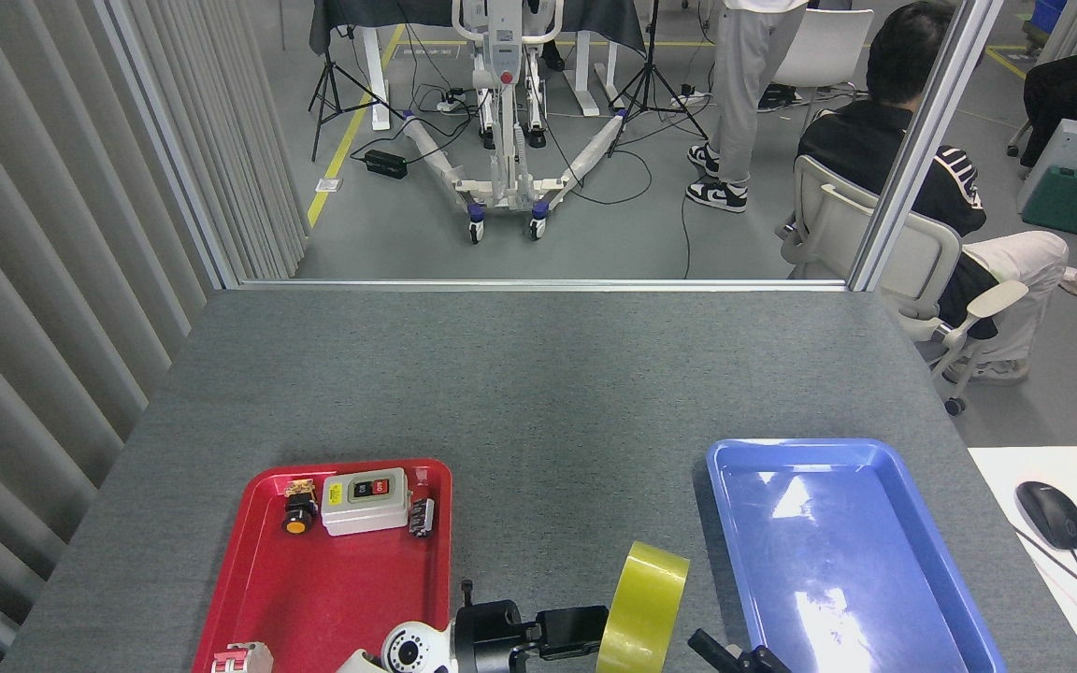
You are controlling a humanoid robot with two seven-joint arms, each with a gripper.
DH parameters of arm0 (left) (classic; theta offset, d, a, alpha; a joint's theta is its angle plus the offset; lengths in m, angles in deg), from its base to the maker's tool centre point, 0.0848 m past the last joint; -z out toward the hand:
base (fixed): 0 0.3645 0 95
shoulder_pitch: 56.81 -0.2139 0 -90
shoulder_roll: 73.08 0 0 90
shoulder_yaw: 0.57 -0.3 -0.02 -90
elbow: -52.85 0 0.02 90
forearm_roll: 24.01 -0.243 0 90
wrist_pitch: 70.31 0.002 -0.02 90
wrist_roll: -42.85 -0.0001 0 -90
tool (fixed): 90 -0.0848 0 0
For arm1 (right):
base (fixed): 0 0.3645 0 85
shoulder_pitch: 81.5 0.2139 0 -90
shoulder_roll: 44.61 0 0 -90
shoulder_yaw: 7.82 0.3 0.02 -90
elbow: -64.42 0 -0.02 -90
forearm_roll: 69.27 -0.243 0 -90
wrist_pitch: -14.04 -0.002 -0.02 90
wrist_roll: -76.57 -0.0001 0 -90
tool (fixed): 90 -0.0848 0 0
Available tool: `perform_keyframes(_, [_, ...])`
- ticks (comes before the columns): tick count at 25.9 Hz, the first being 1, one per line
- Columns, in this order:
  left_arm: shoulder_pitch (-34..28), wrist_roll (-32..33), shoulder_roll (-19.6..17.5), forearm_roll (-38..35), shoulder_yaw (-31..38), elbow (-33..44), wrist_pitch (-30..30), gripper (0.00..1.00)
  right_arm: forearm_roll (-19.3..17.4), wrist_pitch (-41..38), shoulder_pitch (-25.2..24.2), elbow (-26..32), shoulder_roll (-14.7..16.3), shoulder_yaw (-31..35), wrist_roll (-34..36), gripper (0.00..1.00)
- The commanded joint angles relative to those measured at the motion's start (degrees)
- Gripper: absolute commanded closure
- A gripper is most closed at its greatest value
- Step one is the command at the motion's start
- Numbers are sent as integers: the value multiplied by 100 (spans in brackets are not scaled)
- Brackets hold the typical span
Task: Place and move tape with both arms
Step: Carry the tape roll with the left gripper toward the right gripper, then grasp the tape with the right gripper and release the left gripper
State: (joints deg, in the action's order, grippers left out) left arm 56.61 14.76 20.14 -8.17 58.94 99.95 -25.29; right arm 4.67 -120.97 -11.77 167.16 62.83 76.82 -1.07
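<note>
The tape (643, 606) is a yellow roll held on edge near the bottom of the head view, over the grey table between the red tray and the blue tray. My left gripper (606, 630) comes in from the bottom left and is shut on the roll's left side. Only the black fingertips (705, 645) of my right gripper (733, 656) show at the bottom edge, just right of the tape and left of the blue tray. Too little of it shows to read its state.
A red tray (258, 579) at the left holds a grey switch box (365, 500), a push button (295, 516) and small parts. A blue tray (912, 486) lies at the right. A mouse (1051, 514) sits on a white desk. People sit and stand beyond the table.
</note>
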Motion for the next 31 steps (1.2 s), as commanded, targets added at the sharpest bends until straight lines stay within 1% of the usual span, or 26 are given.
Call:
perform_keyframes(1, [13,5,12,-28,-89,-16,-2,100,192,1,128,0,-100,-220,4,0])
perform_keyframes(4, [13,5,12,-116,-98,-7,-2,100,376,1,181,9,-162,-423,4,0])
perform_keyframes(7, [13,-3,21,-133,-107,-7,-2,100,420,1,225,9,-250,-510,4,2])
perform_keyframes(8, [13,-12,21,-133,-107,-7,-2,100,420,1,216,9,-241,-528,4,9])
perform_keyframes(9, [13,-30,21,-133,-107,-7,-2,100,420,1,216,9,-232,-528,4,19])
perform_keyframes(10, [13,-38,38,-125,-107,-7,-2,95,420,1,208,9,-215,-528,12,30])
perform_keyframes(12, [13,-38,65,-116,-107,-7,-2,92,420,1,190,9,-215,-528,39,51])
perform_keyframes(14, [13,-38,65,-107,-98,-16,-2,84,420,1,181,9,-206,-519,92,69])
perform_keyframes(15, [13,-38,74,-90,-89,-16,-2,78,420,1,181,17,-206,-519,118,80])
perform_keyframes(16, [13,-47,74,-72,-89,-16,-2,67,412,1,155,17,-197,-484,241,92])
perform_keyframes(17, [13,-65,82,-63,-80,-16,-2,51,420,1,120,17,-180,-458,373,100])
perform_keyframes(18, [13,-82,82,-63,-71,-16,-2,31,420,1,93,17,-153,-440,461,100])
perform_keyframes(19, [22,-91,91,-63,-71,-7,-2,6,420,1,76,17,-118,-405,487,100])
perform_keyframes(20, [22,-91,91,-81,-63,-7,-2,0,420,1,41,17,-100,-335,504,100])
perform_keyframes(24, [22,-91,12,-54,-27,55,-2,0,412,1,-47,9,-92,-115,663,100])
perform_keyframes(26, [40,-109,-93,-37,16,55,-2,0,385,1,-118,9,-74,70,689,100])
perform_keyframes(29, [128,-126,-374,-81,473,81,-2,0,297,1,-188,9,-39,526,759,100])
perform_keyframes(31, [136,-179,-594,-98,737,81,-2,0,51,1,-232,0,-13,957,751,100])
